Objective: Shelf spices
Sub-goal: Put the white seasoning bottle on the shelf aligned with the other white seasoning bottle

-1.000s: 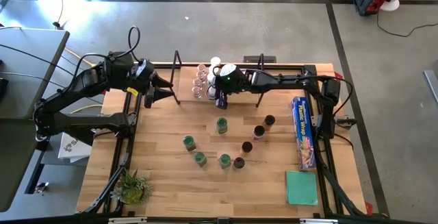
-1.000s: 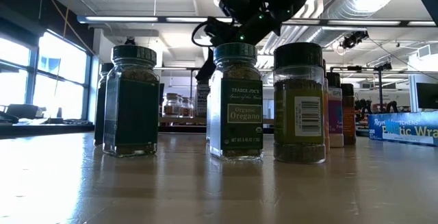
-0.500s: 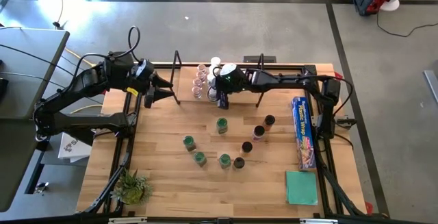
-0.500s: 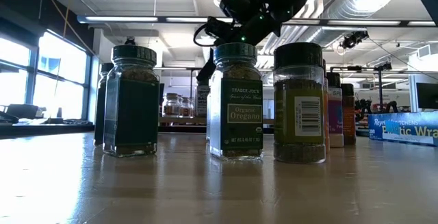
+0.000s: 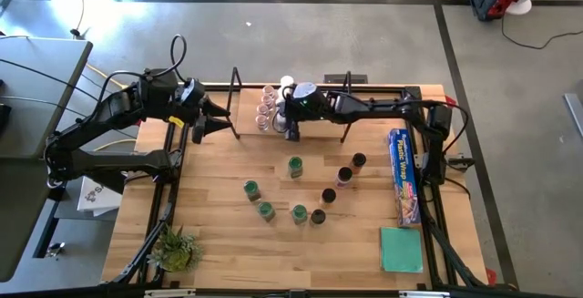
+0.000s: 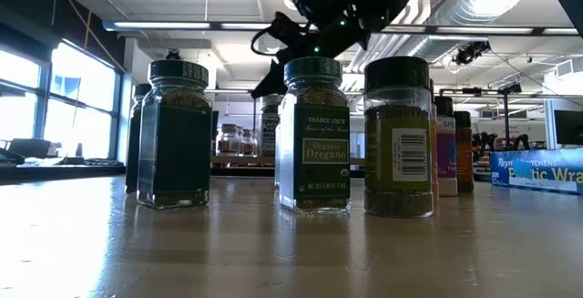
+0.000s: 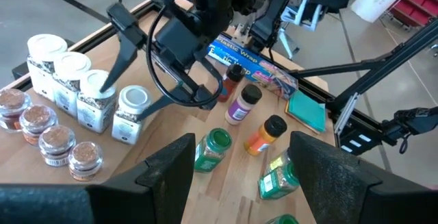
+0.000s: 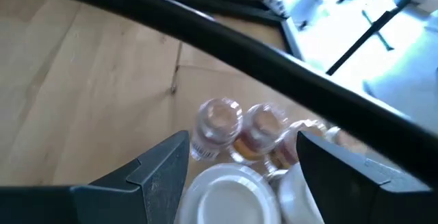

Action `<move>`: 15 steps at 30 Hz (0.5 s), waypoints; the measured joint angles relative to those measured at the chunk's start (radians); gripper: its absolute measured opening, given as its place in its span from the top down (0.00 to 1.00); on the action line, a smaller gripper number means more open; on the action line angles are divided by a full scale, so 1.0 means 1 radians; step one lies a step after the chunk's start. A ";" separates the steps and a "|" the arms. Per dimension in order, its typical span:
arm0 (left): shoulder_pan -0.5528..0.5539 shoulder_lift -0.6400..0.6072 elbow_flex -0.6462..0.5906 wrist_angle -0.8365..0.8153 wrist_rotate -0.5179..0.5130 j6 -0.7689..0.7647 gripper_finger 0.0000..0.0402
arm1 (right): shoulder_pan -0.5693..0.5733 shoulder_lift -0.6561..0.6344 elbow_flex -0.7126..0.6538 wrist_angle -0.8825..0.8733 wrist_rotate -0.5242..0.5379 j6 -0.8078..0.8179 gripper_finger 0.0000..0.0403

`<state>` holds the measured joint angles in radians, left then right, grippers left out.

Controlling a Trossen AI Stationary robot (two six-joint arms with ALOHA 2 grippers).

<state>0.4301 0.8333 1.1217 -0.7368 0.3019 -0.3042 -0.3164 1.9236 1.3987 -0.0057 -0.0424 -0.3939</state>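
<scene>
Several spice jars stand loose on the table: green-topped ones (image 5: pixel 295 166) and black-topped ones (image 5: pixel 344 176). On the shelf (image 5: pixel 239 107), with its black wire uprights, stand pinkish-topped jars (image 5: pixel 266 107) (image 8: pixel 219 122) and white-topped jars (image 5: pixel 287 84) (image 7: pixel 130 111). My right gripper (image 5: pixel 291 125) (image 7: pixel 147 97) (image 8: pixel 239 183) hovers open over the white-topped jars, a finger on either side of the nearest one, apart from it. My left gripper (image 5: pixel 219 116) waits open at the shelf's left end.
A long blue plastic-wrap box (image 5: pixel 404 175) lies along the table's right edge, with a flat teal square (image 5: pixel 402 249) nearer the front. A small plant (image 5: pixel 176 248) sits at the near left corner. Bare wood lies between the shelf and the loose jars.
My right gripper has risen a little above the white-topped jars and drifted slightly toward the far edge. The jars have stayed in place.
</scene>
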 joint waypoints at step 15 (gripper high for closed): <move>0.000 0.000 0.000 0.000 0.001 -0.008 0.42 | 0.036 -0.036 0.291 -0.568 -0.226 0.110 0.40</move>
<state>0.4301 0.8333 1.1217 -0.7368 0.3027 -0.3126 -0.2806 1.8873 1.6894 -0.5740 -0.2684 -0.2841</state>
